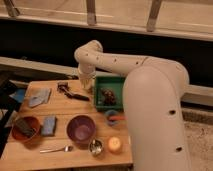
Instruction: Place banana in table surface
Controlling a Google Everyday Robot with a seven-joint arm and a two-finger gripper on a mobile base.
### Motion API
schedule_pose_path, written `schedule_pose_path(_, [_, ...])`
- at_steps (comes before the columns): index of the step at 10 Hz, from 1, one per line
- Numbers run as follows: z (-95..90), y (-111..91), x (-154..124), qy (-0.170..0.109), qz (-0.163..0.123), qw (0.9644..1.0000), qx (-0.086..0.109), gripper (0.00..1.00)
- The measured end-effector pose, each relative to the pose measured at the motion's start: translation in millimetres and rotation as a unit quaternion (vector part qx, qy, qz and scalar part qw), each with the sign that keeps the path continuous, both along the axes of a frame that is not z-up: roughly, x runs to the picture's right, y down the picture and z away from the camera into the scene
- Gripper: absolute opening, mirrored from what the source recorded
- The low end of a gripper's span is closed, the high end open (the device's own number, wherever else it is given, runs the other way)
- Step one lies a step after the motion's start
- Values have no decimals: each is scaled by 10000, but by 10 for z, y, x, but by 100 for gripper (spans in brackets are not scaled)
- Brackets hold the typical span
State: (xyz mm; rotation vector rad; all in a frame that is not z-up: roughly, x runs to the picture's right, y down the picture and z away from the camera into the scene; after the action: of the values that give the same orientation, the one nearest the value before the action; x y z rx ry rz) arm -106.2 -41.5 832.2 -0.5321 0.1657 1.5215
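The wooden table (60, 107) carries a green tray (113, 78) at its far edge. The hand (86, 84) hangs just beside it; its grip, and the banana's place, I cannot tell.

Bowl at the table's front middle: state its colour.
Purple bowl, camera view. The gripper hangs beside the green tray.

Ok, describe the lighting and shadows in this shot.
Camera view: warm, dim light on the wooden table; the background behind it is near black; the white arm is the brightest thing and hides the table's right edge; the gripper hangs over the back edge beside the green tray, dimly lit.
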Motion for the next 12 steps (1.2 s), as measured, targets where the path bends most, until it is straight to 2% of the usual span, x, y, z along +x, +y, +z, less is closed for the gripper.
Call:
schedule_pose_path(2, [-352, 242, -143, -268, -64, 9996, -93, 17])
schedule_pose_path(4, [-606, 456, -260, -520, -114, 9983, -254, 17])
schedule_pose_path(6, [-836, 748, -575, -1007, -212, 9933, -535, 17])
schedule_pose_path(8, [-872, 897, -930, -1428, -227, 9864, -783, 17])
schedule_pose_path(10, [-796, 982, -1223, -1704, -316, 9792, -1056, 17])
schedule_pose_path(11, [-778, 988, -1246, -1725, -322, 9784, -1088, 19])
schedule_pose_path(12, [-776, 978, -1224, -1714, -307, 9787, -1084, 26])
